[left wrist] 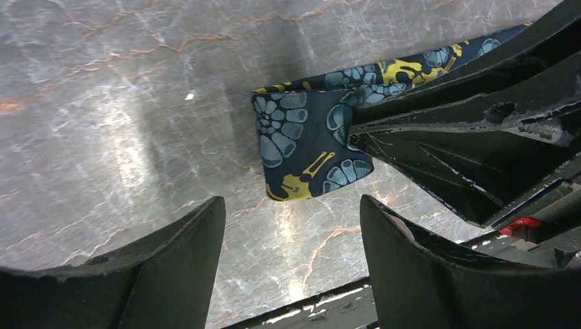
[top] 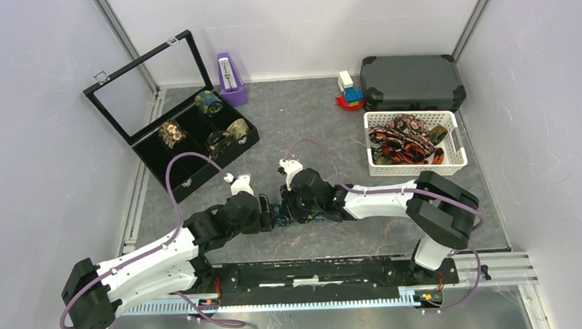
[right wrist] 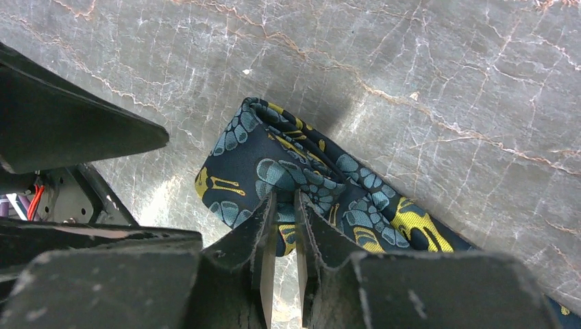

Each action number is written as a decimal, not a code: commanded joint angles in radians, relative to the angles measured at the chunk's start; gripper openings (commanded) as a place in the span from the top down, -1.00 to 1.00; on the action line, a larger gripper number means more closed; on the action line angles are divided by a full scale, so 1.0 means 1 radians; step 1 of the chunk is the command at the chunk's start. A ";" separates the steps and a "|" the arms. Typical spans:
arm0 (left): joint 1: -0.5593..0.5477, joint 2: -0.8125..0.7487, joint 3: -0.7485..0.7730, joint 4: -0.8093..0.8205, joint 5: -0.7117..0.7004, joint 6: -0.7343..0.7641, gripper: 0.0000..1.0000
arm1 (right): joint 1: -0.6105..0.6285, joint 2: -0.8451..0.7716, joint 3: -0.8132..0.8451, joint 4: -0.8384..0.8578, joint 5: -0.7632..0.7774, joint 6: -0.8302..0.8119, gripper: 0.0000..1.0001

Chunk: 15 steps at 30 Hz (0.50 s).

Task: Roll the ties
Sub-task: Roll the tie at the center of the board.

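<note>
At right claw (right wrist: 283,205), one navy tie (right wrist: 301,175)

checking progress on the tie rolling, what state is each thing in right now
navy tie, end folded over, pinched
right gripper, shut on navy tie
left gripper, open, empty
display box, lid open, rolled ties inside
basket, holds loose ties
dark case, shut

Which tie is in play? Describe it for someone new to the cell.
On the grey mat, centre-front, the tie lies folded, pinched by the right claw. It is navy with pale-blue and yellow motifs, unlike the red-orange ties in the white basket or the coils in the black box.
</note>
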 commanded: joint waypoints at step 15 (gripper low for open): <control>0.117 -0.001 -0.168 0.390 0.153 0.023 -0.55 | -0.030 -0.026 -0.067 0.040 0.004 -0.009 0.59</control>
